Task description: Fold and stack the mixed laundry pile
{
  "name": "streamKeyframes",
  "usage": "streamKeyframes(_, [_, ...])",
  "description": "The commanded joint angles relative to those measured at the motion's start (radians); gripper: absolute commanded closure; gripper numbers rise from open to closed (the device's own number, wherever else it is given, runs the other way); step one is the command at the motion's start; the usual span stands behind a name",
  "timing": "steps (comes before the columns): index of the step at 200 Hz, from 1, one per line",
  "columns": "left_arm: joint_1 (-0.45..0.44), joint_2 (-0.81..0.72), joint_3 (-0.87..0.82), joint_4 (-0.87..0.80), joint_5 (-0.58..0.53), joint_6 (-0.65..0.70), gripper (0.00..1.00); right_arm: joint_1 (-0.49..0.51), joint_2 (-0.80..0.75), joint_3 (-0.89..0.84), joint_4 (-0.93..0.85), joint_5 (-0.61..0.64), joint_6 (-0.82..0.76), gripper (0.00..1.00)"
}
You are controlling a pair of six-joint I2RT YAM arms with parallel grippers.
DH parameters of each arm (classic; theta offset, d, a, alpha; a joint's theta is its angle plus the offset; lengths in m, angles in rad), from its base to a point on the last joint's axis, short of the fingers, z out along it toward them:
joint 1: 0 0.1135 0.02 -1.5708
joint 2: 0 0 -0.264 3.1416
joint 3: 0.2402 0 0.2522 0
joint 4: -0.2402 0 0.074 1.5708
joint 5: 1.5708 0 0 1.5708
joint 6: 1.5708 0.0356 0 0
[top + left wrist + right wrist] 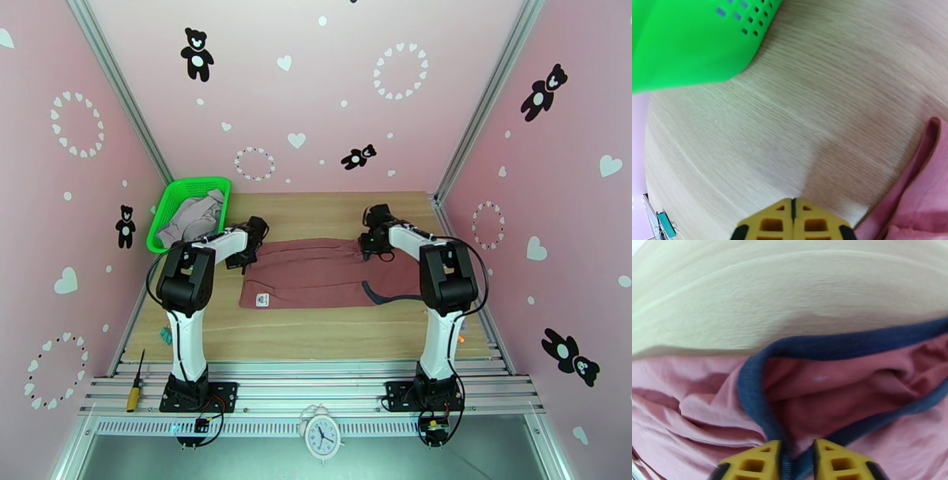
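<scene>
A brick-red tank top (316,272) lies spread flat across the middle of the wooden table (316,328), a white label (261,300) at its near left corner. My left gripper (243,259) hangs at its far left corner. In the left wrist view that gripper (792,205) is shut with nothing in it, over bare wood, the tank top (924,189) just to its right. My right gripper (371,249) is at the far edge of the top. In the right wrist view its jaws (796,453) stand slightly apart, with the dark trim (754,398) running between them. Grey and pale garments (189,217) lie in the basket.
The green mesh basket (170,207) stands at the far left corner, close to my left gripper, and its wall (691,43) shows in the left wrist view. A teal clip (166,337) lies near the left edge. A screwdriver (136,383) and a clock (322,433) rest on the front rails.
</scene>
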Motion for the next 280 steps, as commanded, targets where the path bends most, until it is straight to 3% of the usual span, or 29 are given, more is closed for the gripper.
streamKeyframes(1, [0.007, -0.152, -0.01, -0.013, -0.032, 0.009, 1.0, -0.001, -0.162, 0.029, -0.063, -0.041, -0.018, 0.56])
streamKeyframes(27, [0.006, -0.315, -0.043, -0.034, -0.028, 0.03, 1.0, -0.028, -0.225, 0.018, -0.154, 0.036, -0.028, 0.54])
streamKeyframes(51, [0.002, -0.511, -0.11, -0.019, -0.008, 0.061, 0.8, -0.094, -0.184, 0.006, -0.197, 0.038, -0.028, 0.63])
streamKeyframes(66, [0.0, -0.634, -0.152, -0.011, 0.008, 0.086, 0.63, -0.14, -0.122, 0.024, -0.223, -0.01, -0.029, 0.72])
streamKeyframes(88, [-0.001, -0.792, -0.198, -0.016, 0.034, 0.118, 0.41, -0.177, -0.037, 0.054, -0.241, -0.012, -0.027, 0.76])
streamKeyframes(100, [0.0, -0.86, -0.221, -0.015, 0.055, 0.134, 0.06, -0.187, 0.011, 0.076, -0.247, -0.014, -0.021, 0.77])
streamKeyframes(103, [0.0, -0.876, -0.227, -0.013, 0.064, 0.138, 0.02, -0.189, 0.023, 0.084, -0.25, -0.014, -0.019, 0.77])
streamKeyframes(159, [0.003, -1.029, -0.34, -0.025, 0.179, 0.137, 0.02, -0.195, 0.258, 0.323, -0.324, -0.033, -0.001, 0.78])
streamKeyframes(209, [0.003, -1.078, -0.413, -0.094, 0.245, 0.08, 0.02, -0.21, 0.529, 0.75, -0.469, -0.051, -0.01, 0.78])
streamKeyframes(246, [-0.003, -1.069, -0.469, -0.087, 0.323, 0.052, 0.05, -0.234, 0.759, 1.191, -0.569, -0.142, -0.023, 0.55])
streamKeyframes(258, [-0.006, -1.032, -0.47, -0.071, 0.36, 0.05, 0.08, -0.244, 0.759, 1.215, -0.527, -0.186, -0.03, 0.49])
streamKeyframes(280, [-0.011, -0.913, -0.442, -0.036, 0.436, 0.046, 0.13, -0.249, 0.686, 1.192, -0.521, -0.242, -0.082, 0.48])
